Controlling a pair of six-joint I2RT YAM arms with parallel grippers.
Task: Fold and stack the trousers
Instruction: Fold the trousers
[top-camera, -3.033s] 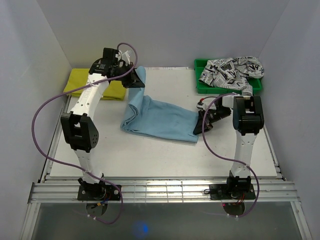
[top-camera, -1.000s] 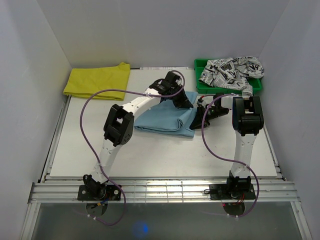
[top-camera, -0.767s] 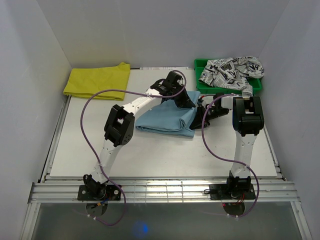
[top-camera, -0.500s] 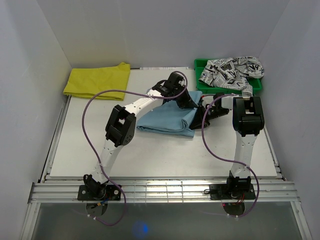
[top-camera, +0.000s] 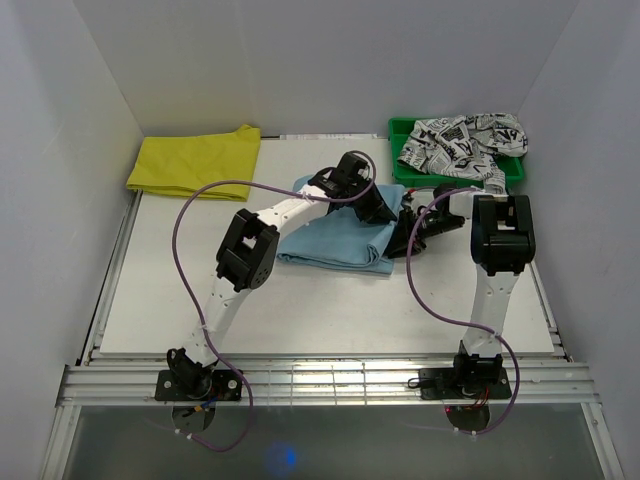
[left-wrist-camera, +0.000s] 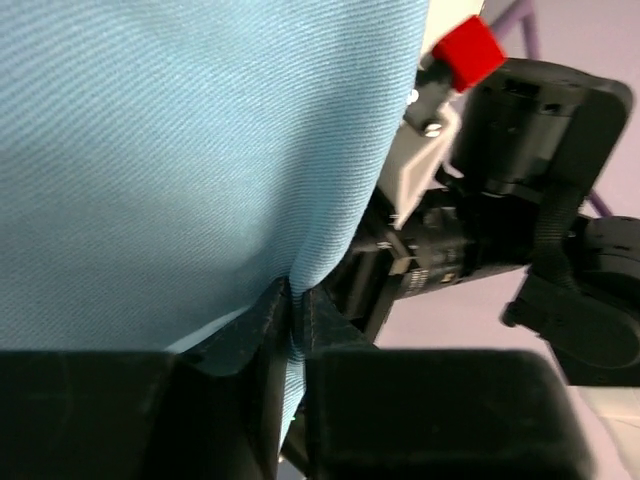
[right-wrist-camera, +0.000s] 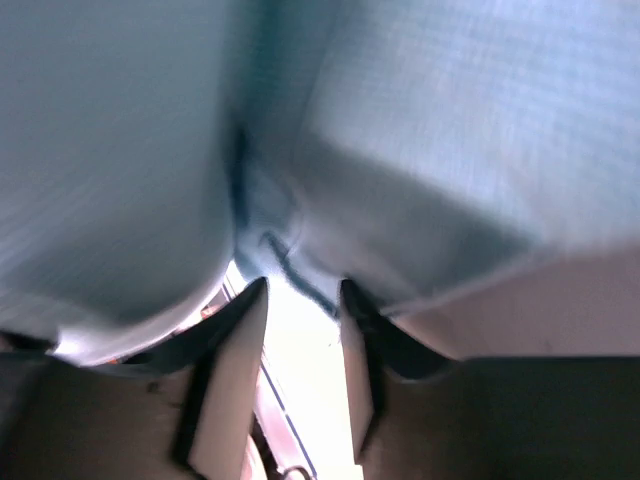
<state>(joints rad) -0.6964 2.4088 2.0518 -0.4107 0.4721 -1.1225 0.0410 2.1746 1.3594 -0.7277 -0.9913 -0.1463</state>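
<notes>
The light blue trousers lie folded on the white table's middle. My left gripper reaches across to their right end and is shut on a fold of the blue cloth; in the left wrist view the cloth runs pinched between the jaws of that gripper. My right gripper sits at the trousers' right edge, just beside the left one. In the right wrist view its jaws stand apart with a bright gap and the blue cloth just past the tips.
A yellow garment lies folded at the back left. A green bin at the back right holds a black-on-white printed garment. White walls close in on three sides. Purple cables loop from both arms.
My left gripper carried the trousers' far end from the back left over to the right end, folding them in half. My right arm stayed low at the right edge.
</notes>
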